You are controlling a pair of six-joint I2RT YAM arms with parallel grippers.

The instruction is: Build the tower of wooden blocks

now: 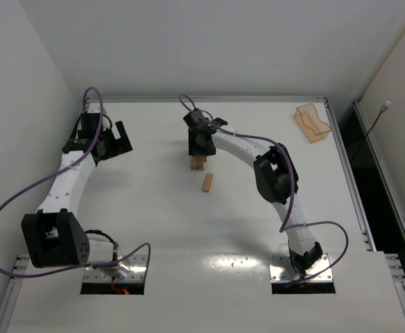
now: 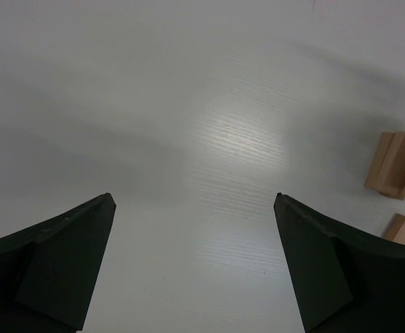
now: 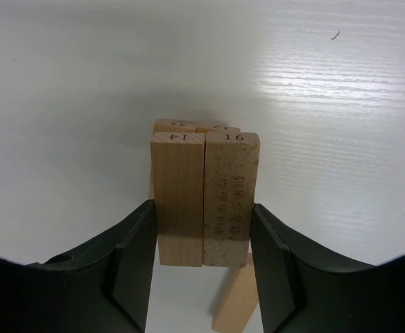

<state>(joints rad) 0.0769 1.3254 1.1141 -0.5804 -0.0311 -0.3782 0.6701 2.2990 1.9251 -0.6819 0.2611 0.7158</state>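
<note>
The tower [image 1: 198, 164] is a small stack of tan wood blocks at mid-table. My right gripper [image 1: 200, 147] sits over it. In the right wrist view, two blocks lie side by side on top, the left one [image 3: 180, 201] plain and the right one [image 3: 231, 201] printed. My right gripper [image 3: 204, 239] is shut on this pair, one finger against each outer side. The ends of a lower layer [image 3: 195, 127] show beyond them. One loose block [image 1: 207, 182] lies just in front of the tower. My left gripper [image 1: 119, 142] is open and empty, far to the left.
A translucent orange-tan tray [image 1: 312, 123] stands at the back right corner. In the left wrist view, the tower [image 2: 397, 166] and the loose block [image 2: 401, 227] show at the right edge, beyond my left gripper [image 2: 195, 201]. White walls close in the left and back sides.
</note>
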